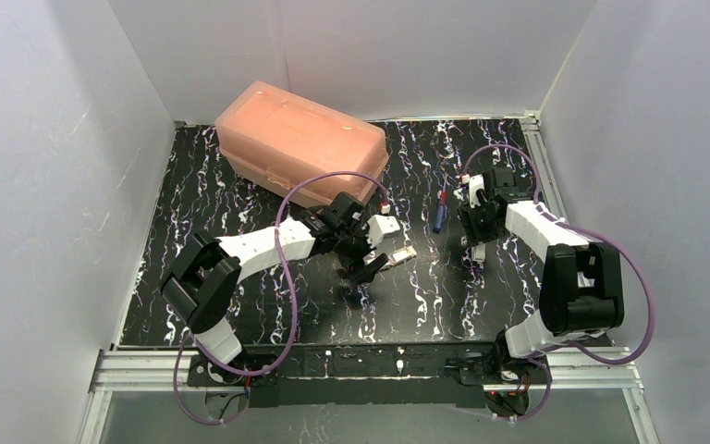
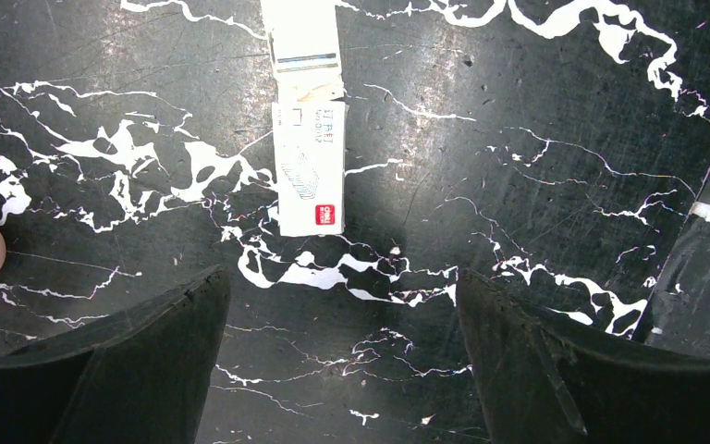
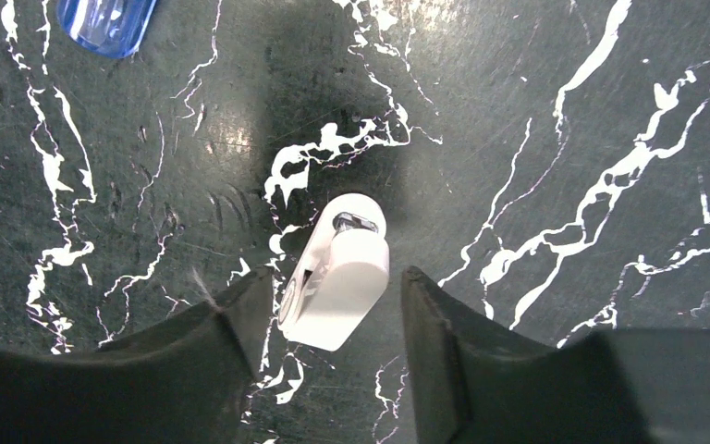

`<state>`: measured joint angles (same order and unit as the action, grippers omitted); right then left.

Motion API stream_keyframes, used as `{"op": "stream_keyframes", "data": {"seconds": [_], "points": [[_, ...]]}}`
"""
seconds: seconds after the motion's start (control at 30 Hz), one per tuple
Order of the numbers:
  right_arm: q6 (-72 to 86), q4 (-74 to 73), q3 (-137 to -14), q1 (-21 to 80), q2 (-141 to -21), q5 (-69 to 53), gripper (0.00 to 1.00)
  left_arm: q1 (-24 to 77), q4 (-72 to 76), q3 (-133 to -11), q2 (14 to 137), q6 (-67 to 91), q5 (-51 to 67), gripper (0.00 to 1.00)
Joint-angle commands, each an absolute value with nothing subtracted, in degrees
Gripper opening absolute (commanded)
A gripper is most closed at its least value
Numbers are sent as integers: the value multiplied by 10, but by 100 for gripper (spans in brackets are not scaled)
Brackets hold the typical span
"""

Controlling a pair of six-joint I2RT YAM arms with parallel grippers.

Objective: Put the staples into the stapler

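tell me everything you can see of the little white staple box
The staple box is a small white cardboard sleeve printed with a staple drawing, some characters and a red square at its near end. A second white piece with grey-blue stripes sticks out past a ragged edge at the far end. It lies flat on the black marbled table, just ahead of the open left gripper, untouched.

White stapler (image 3: 337, 282) and flat staple box (image 2: 310, 166) lie apart.
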<state>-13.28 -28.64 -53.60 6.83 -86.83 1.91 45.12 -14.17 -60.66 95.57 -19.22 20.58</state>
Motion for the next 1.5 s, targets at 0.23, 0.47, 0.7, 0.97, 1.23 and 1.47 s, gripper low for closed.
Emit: {"op": "stream_keyframes", "data": {"seconds": [0.23,0.47,0.7,0.97,1.23,1.47], "points": [[-130,-299,-554,53,-903,-33,29,452,-166,-617,938,-203,215,90],[-213,-324,-580,57,-869,-230,1,433,-164,-641,896,-205,291,92],[-342,-385,-624,130,-800,-437,1,419,-162,-700,886,-193,425,94],[-320,-362,-686,193,-770,-544,1,417,-128,-738,893,-157,489,90],[-336,-401,-719,225,-790,-594,1,411,-47,-709,895,-132,527,83],[-330,-395,-718,229,-781,-598,1,411,-39,-698,904,-134,542,65]]}}
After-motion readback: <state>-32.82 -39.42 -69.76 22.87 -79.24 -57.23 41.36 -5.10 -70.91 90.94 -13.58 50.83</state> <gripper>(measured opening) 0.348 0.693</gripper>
